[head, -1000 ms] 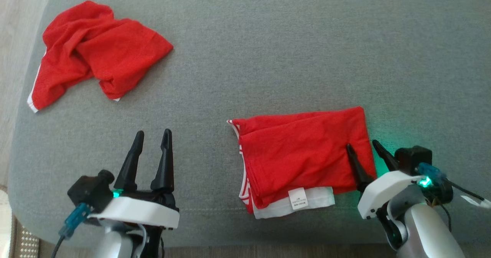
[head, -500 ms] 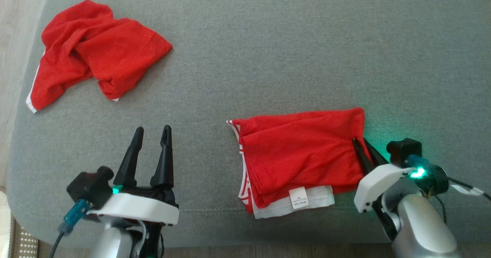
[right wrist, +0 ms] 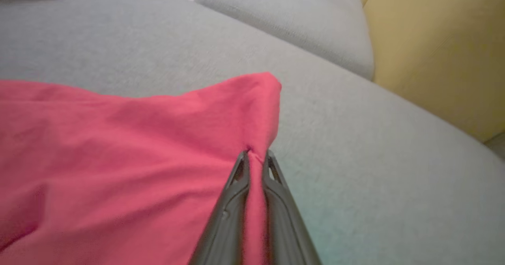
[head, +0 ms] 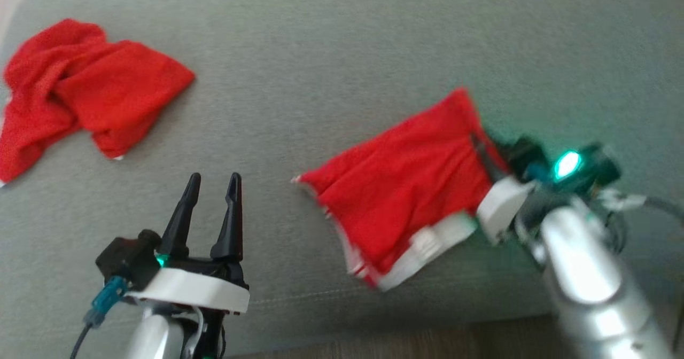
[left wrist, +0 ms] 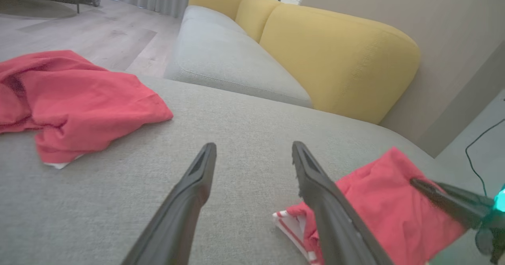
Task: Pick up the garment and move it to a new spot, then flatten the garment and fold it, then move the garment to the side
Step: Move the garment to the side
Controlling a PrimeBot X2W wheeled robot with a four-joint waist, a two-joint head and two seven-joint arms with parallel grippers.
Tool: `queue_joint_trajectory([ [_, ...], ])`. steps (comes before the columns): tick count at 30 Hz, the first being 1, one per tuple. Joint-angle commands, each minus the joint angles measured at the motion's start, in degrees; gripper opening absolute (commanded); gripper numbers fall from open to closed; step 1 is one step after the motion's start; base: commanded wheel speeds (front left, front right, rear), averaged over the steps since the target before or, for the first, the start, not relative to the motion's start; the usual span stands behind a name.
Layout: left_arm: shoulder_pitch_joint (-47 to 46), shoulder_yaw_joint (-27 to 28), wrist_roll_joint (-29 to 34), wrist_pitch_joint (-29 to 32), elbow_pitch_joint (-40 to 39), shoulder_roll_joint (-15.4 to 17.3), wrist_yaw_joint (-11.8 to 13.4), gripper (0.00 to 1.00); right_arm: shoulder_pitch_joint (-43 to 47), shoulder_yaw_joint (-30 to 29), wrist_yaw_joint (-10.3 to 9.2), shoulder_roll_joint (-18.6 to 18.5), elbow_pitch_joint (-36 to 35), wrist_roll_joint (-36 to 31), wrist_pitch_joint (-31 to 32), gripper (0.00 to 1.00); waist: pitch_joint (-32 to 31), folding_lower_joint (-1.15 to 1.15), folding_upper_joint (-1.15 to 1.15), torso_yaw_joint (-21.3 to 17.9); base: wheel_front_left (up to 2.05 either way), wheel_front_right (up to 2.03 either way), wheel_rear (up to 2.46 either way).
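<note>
**Edge Pinched, Sideways Move Pending**

The right tool (right wrist: 254,154) is clenching the right-hand edge of the folded red fabric garment with white trim (head: 401,188). The garment is lying on the grey fabric sofa seat (head: 342,38), its long axis stretching leftward toward the released left tool (head: 212,180), which is hovering near its other end.

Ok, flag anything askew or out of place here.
The folded red garment lies skewed on the cushion, one edge pinched by the right gripper. A second red garment sits crumpled at far left.
</note>
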Motion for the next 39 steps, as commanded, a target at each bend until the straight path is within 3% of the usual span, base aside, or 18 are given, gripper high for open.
queue_joint_trajectory([
  [1,-2.8,2.2,0.7,-0.7,-2.0,0.0,-0.4,1.0,-2.8,0.6,-0.02,-1.4,-1.8,-0.2,0.1,0.0,1.6,0.0,0.0,-2.0,0.0,0.0,0.0],
  [10,-7.5,2.4,3.8,-0.7,-2.9,0.5,-2.3,1.0,-14.1,-1.7,-0.02,-10.2,1.6,2.8,1.5,0.0,7.9,0.0,0.0,-7.2,0.0,0.0,0.0],
  [18,-11.1,1.4,3.4,-0.7,-5.1,1.9,-2.7,1.0,-19.1,-6.8,-0.02,-14.0,-0.6,6.6,3.1,0.0,14.0,0.0,0.0,-9.9,0.0,0.0,0.0],
  [27,-14.7,-0.8,2.8,-0.3,-8.5,5.8,-2.8,1.0,-19.7,-12.9,-0.02,-11.6,-8.9,6.6,5.2,0.0,18.7,0.0,0.0,-12.4,0.0,0.0,0.0],
  [39,-14.4,-2.1,2.1,0.3,-9.6,6.5,-2.7,1.0,-17.7,-16.2,-0.02,-9.0,-14.8,4.1,5.9,0.0,19.6,0.0,0.0,-13.3,0.0,0.0,0.0],
])
